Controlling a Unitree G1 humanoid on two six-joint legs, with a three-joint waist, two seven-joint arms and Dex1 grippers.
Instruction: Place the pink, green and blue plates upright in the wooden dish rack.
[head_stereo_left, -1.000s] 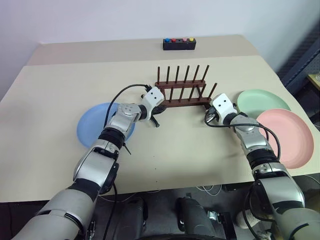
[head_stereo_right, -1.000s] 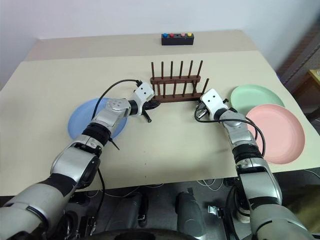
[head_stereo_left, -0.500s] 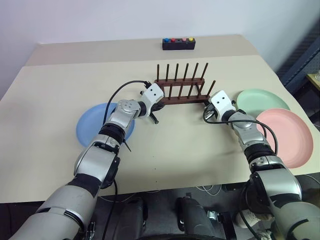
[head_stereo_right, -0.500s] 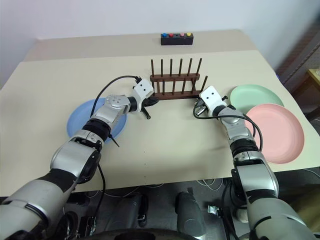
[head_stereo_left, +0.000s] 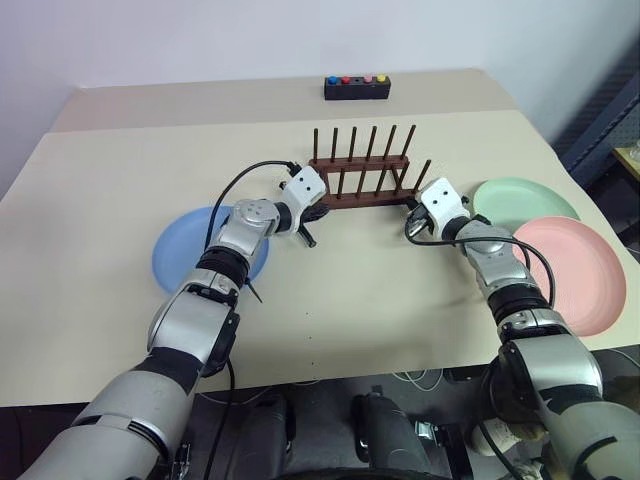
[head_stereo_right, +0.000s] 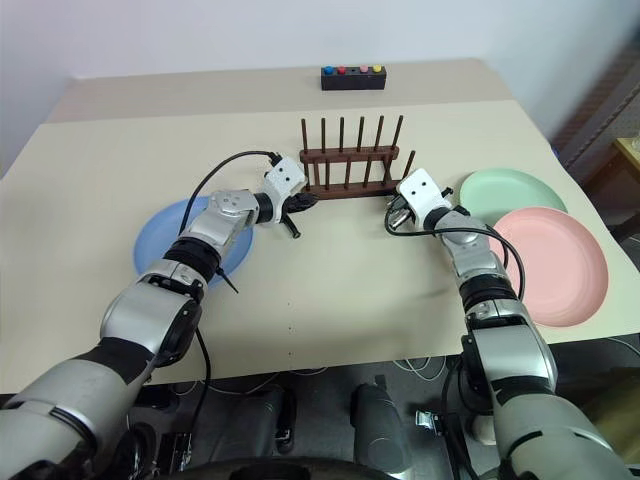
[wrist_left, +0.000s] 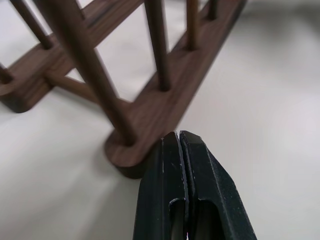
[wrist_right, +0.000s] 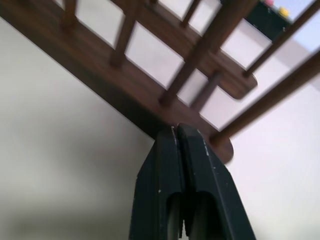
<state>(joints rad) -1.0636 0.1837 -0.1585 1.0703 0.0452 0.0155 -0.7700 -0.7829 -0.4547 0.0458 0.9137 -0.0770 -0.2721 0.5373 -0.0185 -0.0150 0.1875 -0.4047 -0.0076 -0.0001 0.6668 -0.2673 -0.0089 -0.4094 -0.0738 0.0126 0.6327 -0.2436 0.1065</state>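
While both tools (wrist_left: 178, 137) (wrist_right: 177, 130) pinched together, empty — wooden dish rack (head_stereo_left: 362, 180) dark brown, thin upright pegs, no plates.

A small black box (head_stereo_left: 356, 88) with blue, red, pink and yellow buttons sits at the beige counter's (head_stereo_left: 120, 180) far edge.

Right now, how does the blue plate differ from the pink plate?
The blue plate lies on the robot's left side of the table, alone; the pink plate lies on the right, by the green plate. The left arm partly covers the blue plate, while the pink plate is almost fully in view. The pink plate sits nearer the table's edge. Both lie flat, round and shallow, outside the wooden dish rack.
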